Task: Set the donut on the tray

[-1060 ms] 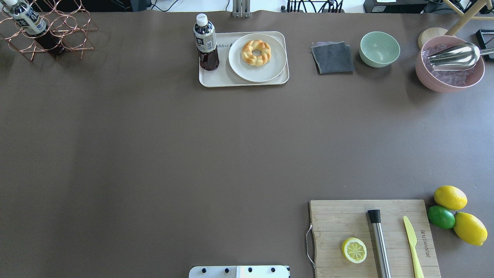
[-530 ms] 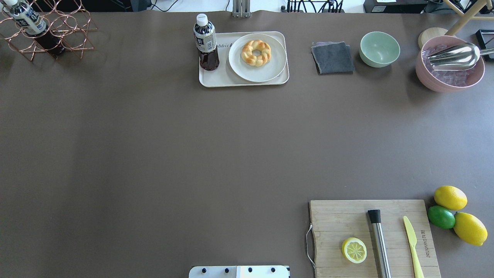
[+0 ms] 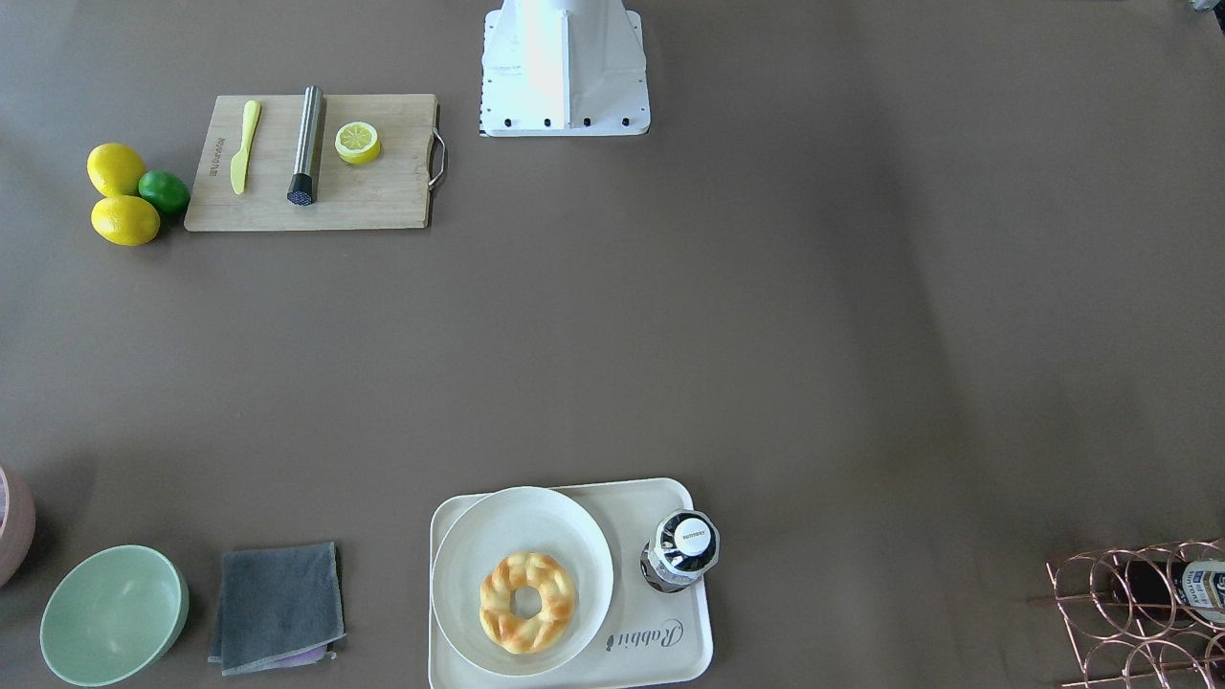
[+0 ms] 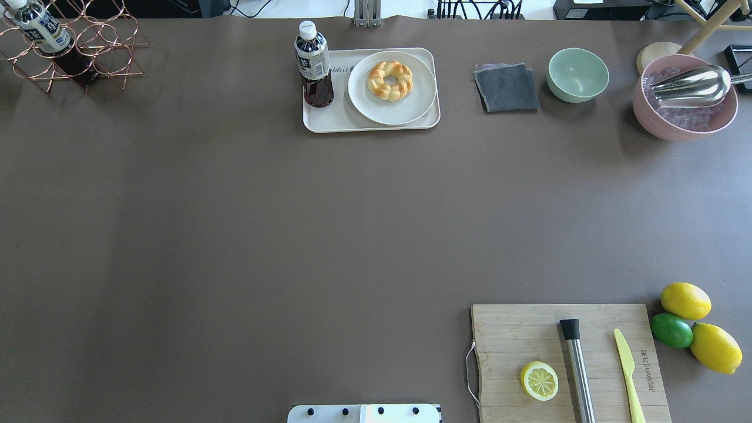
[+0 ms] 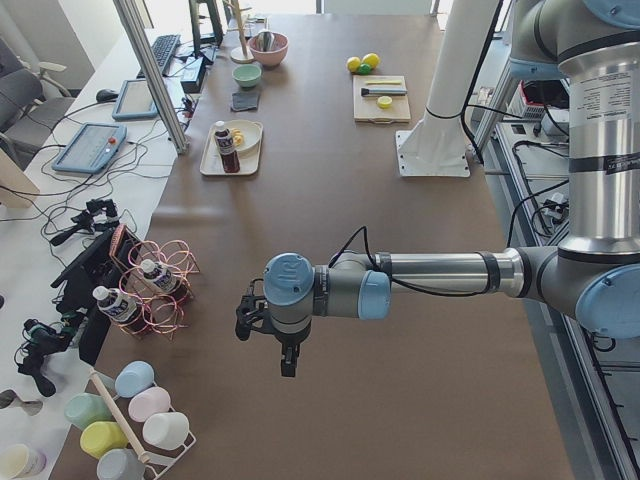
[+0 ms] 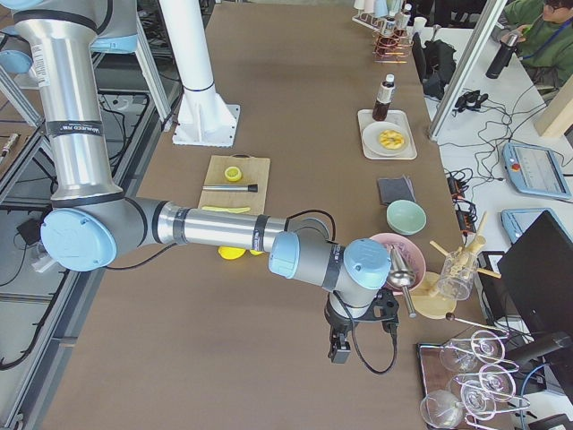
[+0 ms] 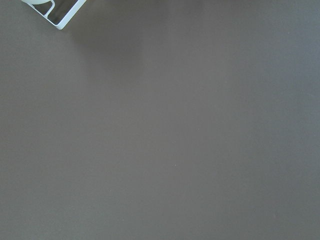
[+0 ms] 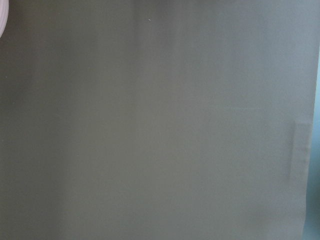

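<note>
Donut [image 4: 402,88] on plate [image 4: 376,110] on tray [image 4: 329,121], bottle [image 4: 314,64] beside plate

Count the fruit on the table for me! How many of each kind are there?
Whole lemons: 2
Lime: 1
Lemon half: 1
Total: 4

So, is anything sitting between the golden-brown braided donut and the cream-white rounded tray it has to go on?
Yes, a round white plate. The donut rests on it, and the plate lies on the tray, covering most of it. A dark drink bottle with a white cap stands at the tray's other end.
</note>
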